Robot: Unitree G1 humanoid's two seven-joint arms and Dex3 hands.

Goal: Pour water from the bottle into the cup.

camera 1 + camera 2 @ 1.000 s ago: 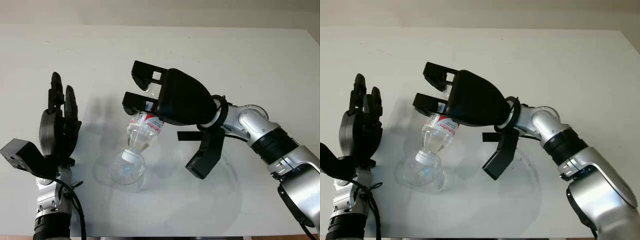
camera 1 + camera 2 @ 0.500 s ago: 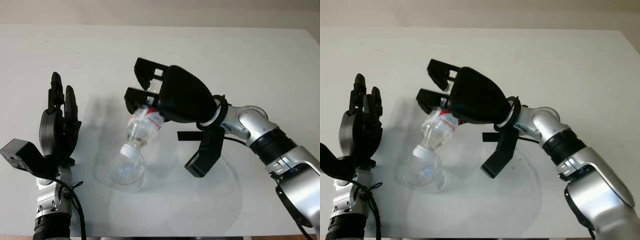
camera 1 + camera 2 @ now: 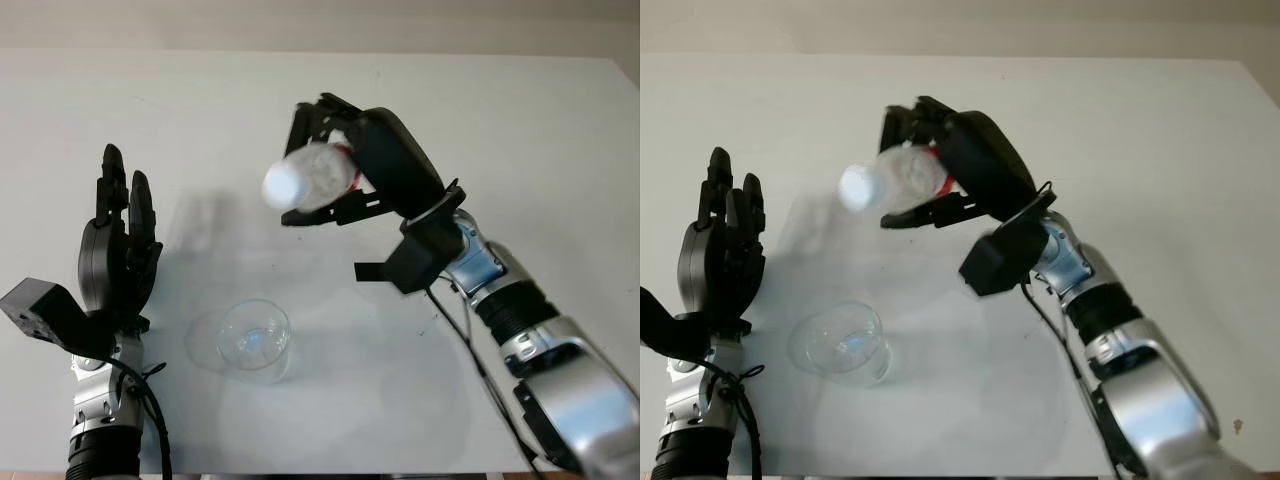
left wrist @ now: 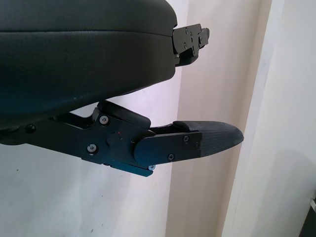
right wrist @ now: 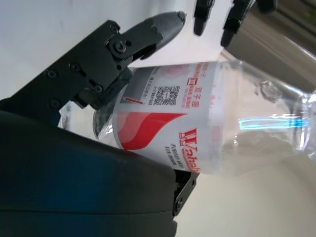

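Left eye view: right robot hand (image 3: 345,175) grips bottle (image 3: 312,178) above cup (image 3: 254,341)

white table (image 3: 520,110), clear cup (image 3: 255,341) on it

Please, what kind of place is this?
Probably a robot test bench rather than a home: a bare white table against a plain wall, holding just a clear cup, with the right hand gripping a bottle and the left hand open.
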